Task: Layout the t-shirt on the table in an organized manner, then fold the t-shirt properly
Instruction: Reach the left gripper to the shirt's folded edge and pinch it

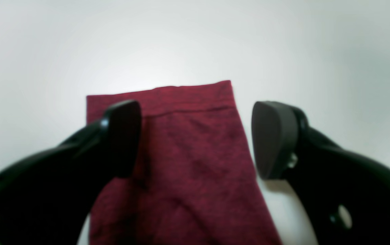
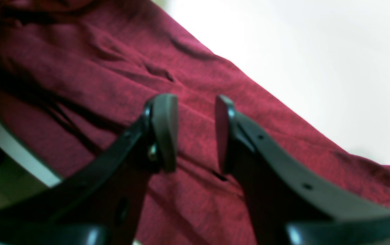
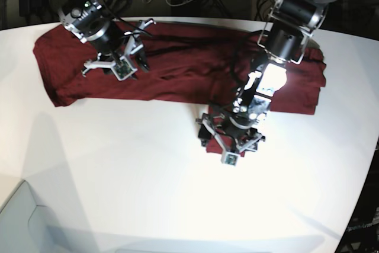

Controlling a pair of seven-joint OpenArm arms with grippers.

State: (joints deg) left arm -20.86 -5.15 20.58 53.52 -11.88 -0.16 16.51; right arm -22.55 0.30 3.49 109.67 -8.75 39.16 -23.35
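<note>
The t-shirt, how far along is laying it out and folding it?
Partly laid out: the t-shirt lies spread wide along the far side of the table, wrinkled. The left gripper hovers open over a sleeve; the right gripper is open above cloth. Smoothing and folding remain.

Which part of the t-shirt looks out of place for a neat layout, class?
One sleeve of the maroon t-shirt sticks out toward the near side of the white table, under the open left gripper, while the rest lies wrinkled along the far edge.

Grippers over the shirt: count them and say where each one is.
2. The right gripper is over the t-shirt near the table's far edge; the left gripper is over a sleeve that points toward the near side.
</note>
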